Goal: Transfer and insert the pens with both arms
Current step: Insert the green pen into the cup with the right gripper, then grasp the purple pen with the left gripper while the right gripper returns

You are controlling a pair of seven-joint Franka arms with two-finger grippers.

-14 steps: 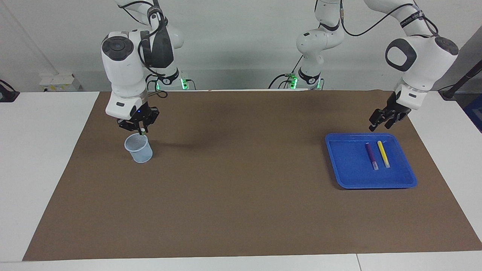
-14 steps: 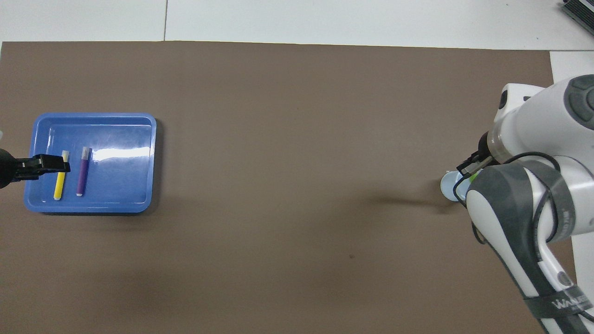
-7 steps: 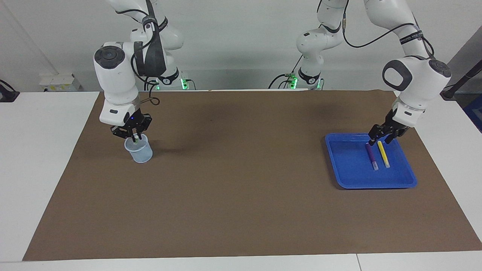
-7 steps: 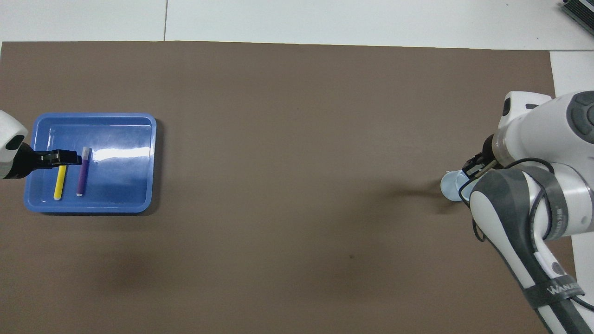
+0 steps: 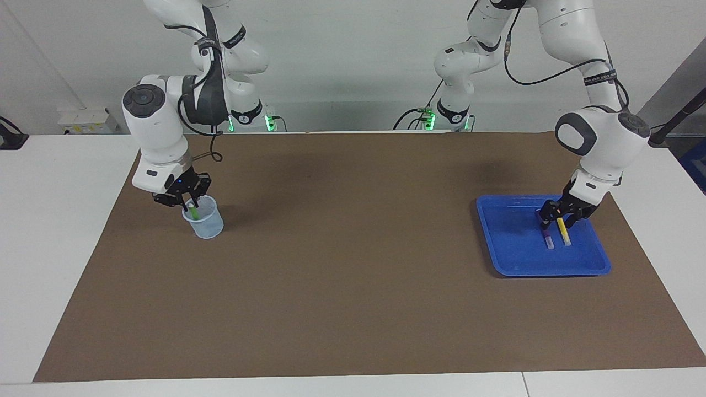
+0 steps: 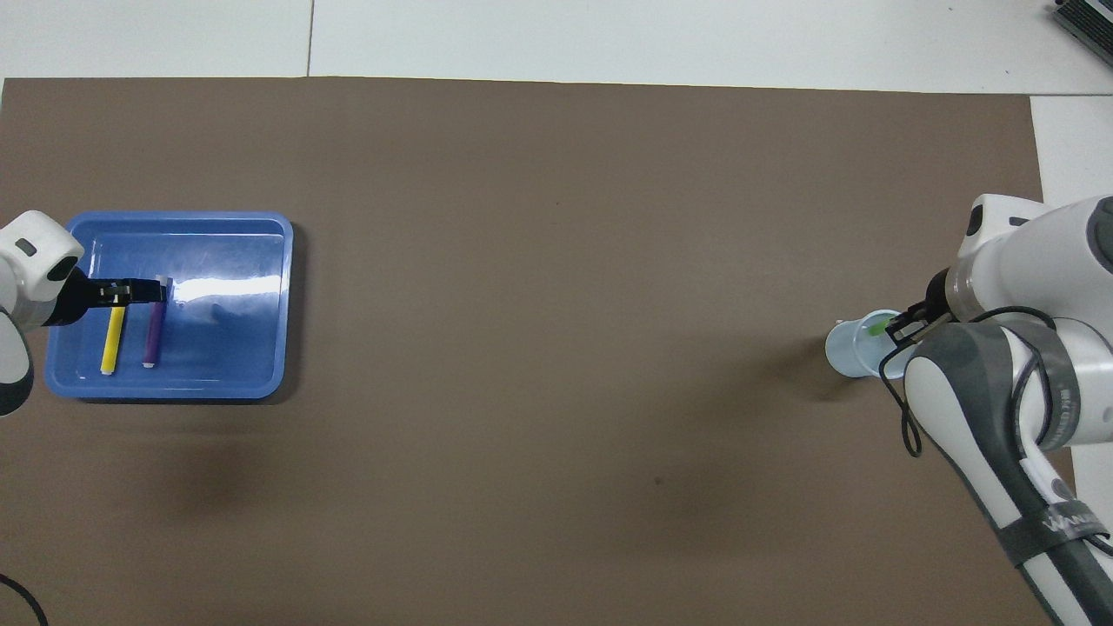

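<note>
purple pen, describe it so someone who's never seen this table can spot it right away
Find the blue tray on the brown mat, at the left arm's end of the table. Two pens lie side by side in it. The purple pen is the darker one, on the side toward the table's middle; its neighbour is the yellow pen.

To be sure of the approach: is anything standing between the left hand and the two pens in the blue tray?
Nothing visible does. The left hand is coming down over the blue tray, right above the purple pen and the yellow pen, which lie side by side. Nothing else is in the tray.
</note>
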